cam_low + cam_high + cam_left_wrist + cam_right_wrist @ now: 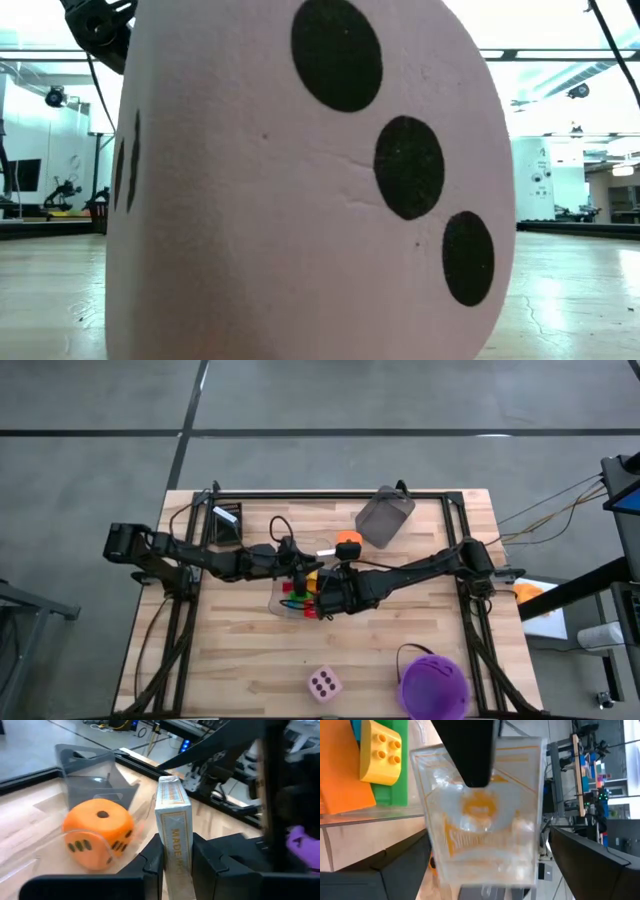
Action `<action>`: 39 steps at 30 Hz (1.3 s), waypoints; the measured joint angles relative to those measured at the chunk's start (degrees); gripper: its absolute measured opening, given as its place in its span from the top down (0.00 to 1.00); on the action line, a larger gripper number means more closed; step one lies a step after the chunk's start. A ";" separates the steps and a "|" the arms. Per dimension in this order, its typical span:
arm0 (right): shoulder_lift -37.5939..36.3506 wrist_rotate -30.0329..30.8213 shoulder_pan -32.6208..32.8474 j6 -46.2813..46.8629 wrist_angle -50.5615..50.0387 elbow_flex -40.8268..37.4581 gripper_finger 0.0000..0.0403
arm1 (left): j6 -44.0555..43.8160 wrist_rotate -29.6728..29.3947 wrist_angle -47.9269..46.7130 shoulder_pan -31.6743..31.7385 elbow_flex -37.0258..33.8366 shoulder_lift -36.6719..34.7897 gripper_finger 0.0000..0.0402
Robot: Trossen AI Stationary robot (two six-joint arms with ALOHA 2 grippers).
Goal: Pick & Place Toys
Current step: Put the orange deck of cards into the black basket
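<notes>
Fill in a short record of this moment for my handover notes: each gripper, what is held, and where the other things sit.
left gripper: shut on the card box, held upright
right gripper: open, fingers either side of the same card box, at the table's middle
orange die: beside the card box, by the clear tray
bricks: yellow brick on a green brick in the tray
pink die: alone near the table's front edge
purple bucket: front right corner
grey bin: at the back, tipped
</notes>
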 joint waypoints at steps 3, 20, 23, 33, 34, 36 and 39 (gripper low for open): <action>-0.11 0.41 0.43 1.11 -0.22 0.00 0.02 | 0.68 -0.27 -1.04 0.08 -0.36 -0.91 0.85; -0.13 -17.90 6.39 -6.62 17.30 -0.17 0.01 | 4.46 -1.81 -1.49 0.57 -14.18 -22.47 0.85; -0.13 -26.61 7.53 -12.41 28.24 -0.18 0.01 | 4.82 -1.83 -4.12 1.25 -16.52 -27.85 0.85; -0.44 -58.52 8.04 -23.13 84.15 -16.25 0.01 | 7.80 -5.97 -13.48 2.00 -21.80 -43.48 0.85; -0.73 -59.21 8.00 -23.80 88.57 -18.97 0.01 | 7.95 -7.18 -14.56 2.00 -22.32 -44.71 0.85; -1.94 -59.52 7.91 -24.45 95.73 -24.58 0.01 | 8.08 -9.74 -16.13 2.07 -23.29 -46.57 0.85; -5.69 -59.42 7.82 -24.13 103.02 -32.87 0.01 | 8.09 -14.10 -17.94 2.07 -24.31 -48.82 0.85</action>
